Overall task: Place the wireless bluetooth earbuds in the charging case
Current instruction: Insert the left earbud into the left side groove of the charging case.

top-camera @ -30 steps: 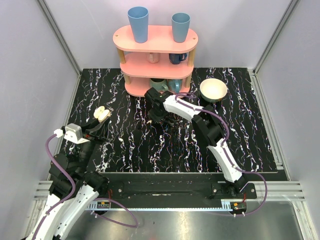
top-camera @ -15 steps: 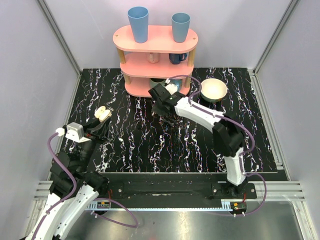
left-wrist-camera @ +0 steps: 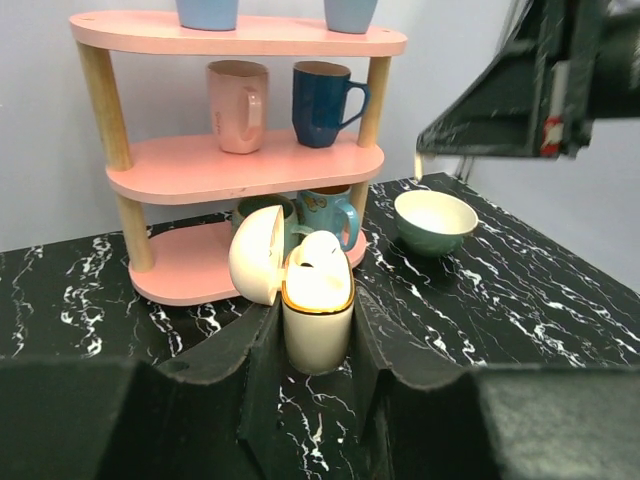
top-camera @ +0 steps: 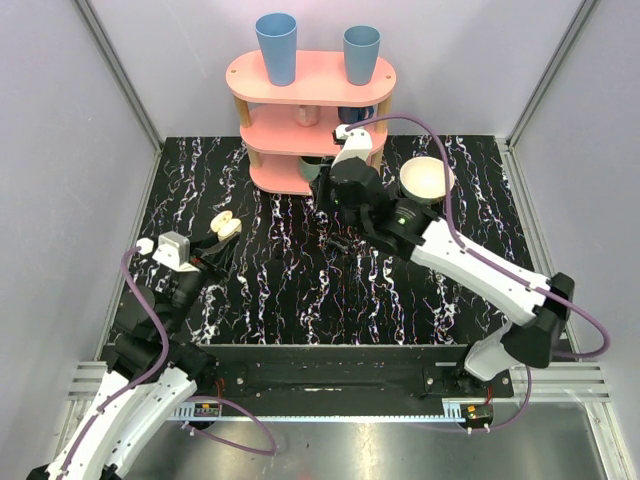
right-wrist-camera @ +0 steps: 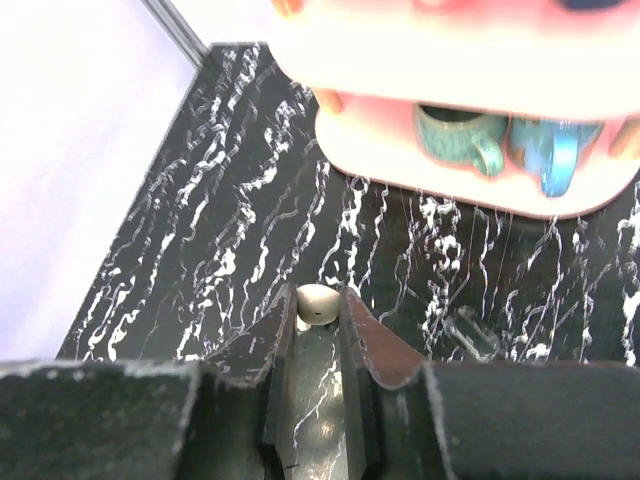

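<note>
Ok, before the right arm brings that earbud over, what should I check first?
1. Charging case clamped upright by left fingers: ok.
2. Lid open: ok.
3. Earbud pinched at the tips of right fingers: ok.
4. Free hollow in the case: cannot tell; another earbud seems seated.
5. Held earbud above the case: not ok, only table beneath it.

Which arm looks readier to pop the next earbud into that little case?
Right. The right gripper already pinches an earbud between its fingertips. The left gripper is busy: it is shut on the charging case, holding it upright with the lid open.
</note>
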Controlling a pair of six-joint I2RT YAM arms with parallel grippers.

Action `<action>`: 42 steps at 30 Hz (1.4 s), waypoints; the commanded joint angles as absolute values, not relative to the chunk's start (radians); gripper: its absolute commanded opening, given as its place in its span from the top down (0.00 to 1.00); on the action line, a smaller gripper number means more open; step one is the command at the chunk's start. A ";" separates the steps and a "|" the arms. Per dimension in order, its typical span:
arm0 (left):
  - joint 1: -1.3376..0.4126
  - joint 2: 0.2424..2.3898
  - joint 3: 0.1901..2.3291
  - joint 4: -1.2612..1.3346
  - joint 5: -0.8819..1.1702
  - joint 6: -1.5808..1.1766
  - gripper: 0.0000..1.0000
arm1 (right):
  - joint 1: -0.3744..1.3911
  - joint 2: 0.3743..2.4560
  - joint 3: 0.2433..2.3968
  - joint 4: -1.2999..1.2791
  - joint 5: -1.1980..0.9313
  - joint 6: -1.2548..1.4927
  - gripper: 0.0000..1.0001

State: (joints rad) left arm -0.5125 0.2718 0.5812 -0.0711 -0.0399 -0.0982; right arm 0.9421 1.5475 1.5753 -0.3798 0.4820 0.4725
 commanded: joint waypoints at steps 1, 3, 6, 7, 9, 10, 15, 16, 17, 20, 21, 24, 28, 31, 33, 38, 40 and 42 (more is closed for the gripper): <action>-0.512 0.305 0.623 0.026 0.069 -0.101 1.00 | 0.991 1.459 1.554 -0.272 0.528 0.275 1.00; -0.512 0.321 0.620 0.040 0.109 -0.103 1.00 | 1.006 1.421 1.546 -0.240 0.508 0.246 1.00; -0.512 0.337 0.603 0.086 0.167 -0.101 1.00 | 1.045 1.388 1.546 -0.204 0.497 0.207 1.00; -0.512 0.341 0.597 0.113 0.178 -0.101 1.00 | 1.064 1.384 1.549 -0.199 0.495 0.184 1.00; -0.512 0.347 0.578 0.141 0.198 -0.103 1.00 | 1.089 1.371 1.549 -0.174 0.494 0.166 1.00; -0.512 0.350 0.572 0.165 0.209 -0.104 1.00 | 1.098 1.365 1.548 -0.163 0.494 0.152 1.00; -0.512 0.359 0.554 0.210 0.256 -0.107 1.00 | 1.166 1.350 1.545 -0.114 0.485 0.150 1.00; -0.512 0.362 0.549 0.227 0.264 -0.110 1.00 | 1.173 1.353 1.546 -0.110 0.476 0.143 1.00; -0.512 0.367 0.548 0.236 0.274 -0.112 1.00 | 1.183 1.361 1.551 -0.110 0.474 0.137 1.00; -0.512 0.374 0.537 0.268 0.313 -0.121 1.00 | 1.232 1.373 1.563 -0.097 0.472 0.098 1.00; -0.512 0.376 0.532 0.278 0.330 -0.127 1.00 | 1.248 1.373 1.566 -0.091 0.476 0.089 1.00; -0.512 0.385 0.531 0.296 0.342 -0.136 1.00 | 1.270 1.376 1.563 -0.074 0.463 0.094 1.00; -0.514 0.394 0.531 0.311 0.348 -0.141 1.00 | 1.293 1.385 1.571 -0.068 0.453 0.090 1.00; -0.512 0.397 0.525 0.330 0.351 -0.152 1.00 | 1.304 1.393 1.568 -0.061 0.460 0.086 1.00; -0.512 0.399 0.523 0.342 0.353 -0.163 1.00 | 1.307 1.397 1.568 -0.064 0.463 0.084 1.00; -0.512 0.411 0.525 0.357 0.356 -0.167 1.00 | 1.316 1.401 1.565 -0.063 0.462 0.097 1.00; -0.512 0.416 0.523 0.360 0.357 -0.167 1.00 | 1.321 1.405 1.568 -0.061 0.460 0.103 1.00; -0.512 0.420 0.525 0.362 0.360 -0.166 1.00 | 1.322 1.410 1.568 -0.057 0.454 0.107 1.00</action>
State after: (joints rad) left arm -0.5125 0.4088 0.5217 0.2905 0.3355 -0.1570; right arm 1.3079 1.4014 1.5497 -0.1127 0.4587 0.1024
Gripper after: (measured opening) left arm 0.325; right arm 0.240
